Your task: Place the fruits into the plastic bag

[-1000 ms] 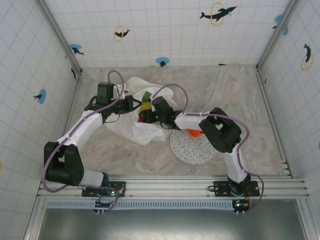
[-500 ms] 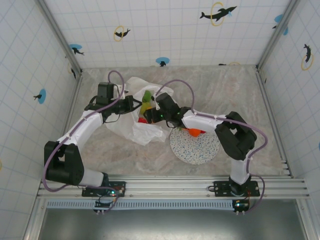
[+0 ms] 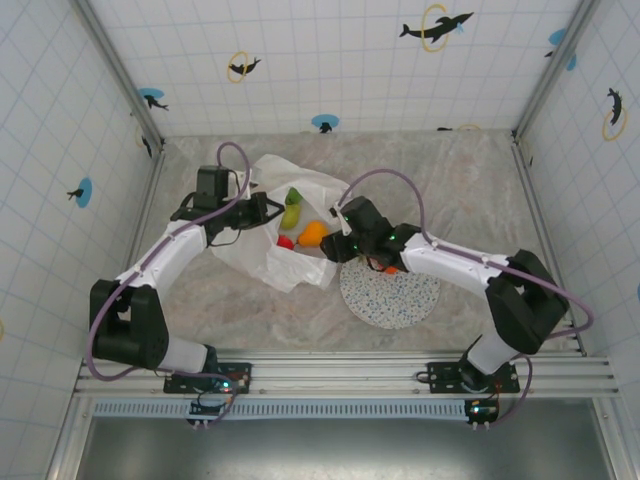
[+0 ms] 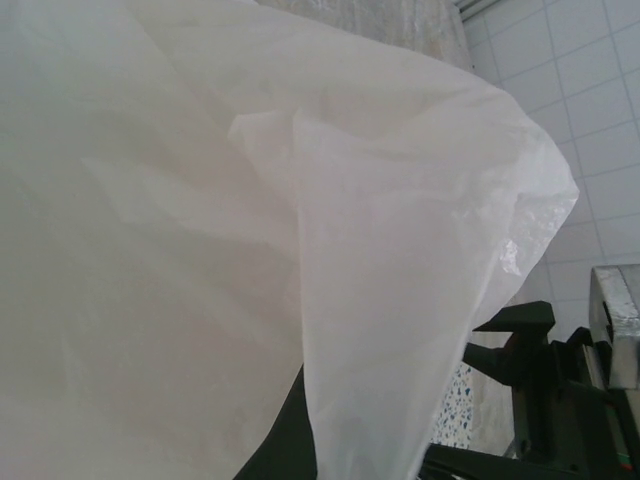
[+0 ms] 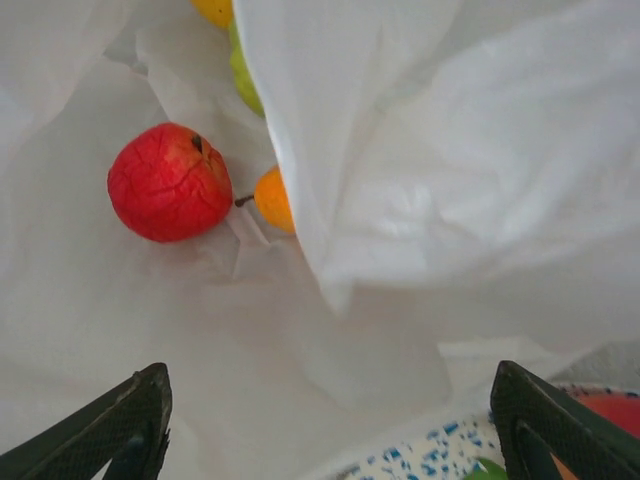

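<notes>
Your left gripper (image 3: 265,210) is clenched on the plastic bag (image 3: 290,265), and your right gripper (image 5: 328,375) is released, empty. The fold just ahead of it may snag and spill the fruits (image 5: 170,182).

Orange fruit (image 5: 273,200) half hidden behind plastic bag (image 5: 450,150) fold; green fruit (image 5: 245,75) likewise.

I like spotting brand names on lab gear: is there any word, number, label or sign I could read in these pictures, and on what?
None: no word, number or brand can be read in any view.
The wall tiles carry only pictures: dolphin silhouettes with yellow rings or blue discs.
The plastic bag, plate and red apple are unprinted.
</notes>
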